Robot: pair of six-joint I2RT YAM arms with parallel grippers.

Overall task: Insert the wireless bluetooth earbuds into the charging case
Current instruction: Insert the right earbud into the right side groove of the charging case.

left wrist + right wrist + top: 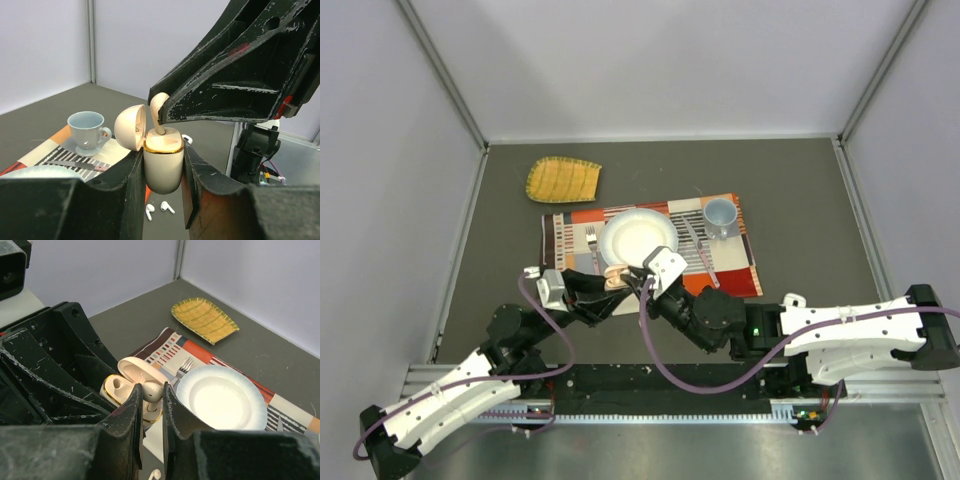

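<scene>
Locate the case [162,167] just off the near edge of the plate [638,238], on the side toward the arm bases, raised clear of the table [800,200]. Note the upright posture, the gold band at the rim and the lid [131,127] swung fully back on its hinge.

Find the left claw [162,159] pinching the case body from both sides, with 1 finger [127,180] flat against each wall.

Find the right claw [151,392] directly above the case, on the same near side of the plate, pressed together on 1 earbud [159,106]. See the bulb of that earbud gripped between the tips and its stem pointing down into a socket of the case (depth of seating cannot be told). Check the second socket beside it in the right wrist view: empty.

Find 2 loose earbuds [150,211] lying on the bare table under the case, again on the near side of the plate: white, close together, not touching.

Around the plate, identify the following:
- Under it: a striped placemat [740,270].
- Just to its left: a fork [591,245], on the placemat.
- Just to its right: a knife [698,250], on the placemat.
- Further right and slightly beyond: a pale blue cup [720,215], upright.
- Well beyond it and to the left, off the placemat: a yellow ribbed dish [563,180].
</scene>
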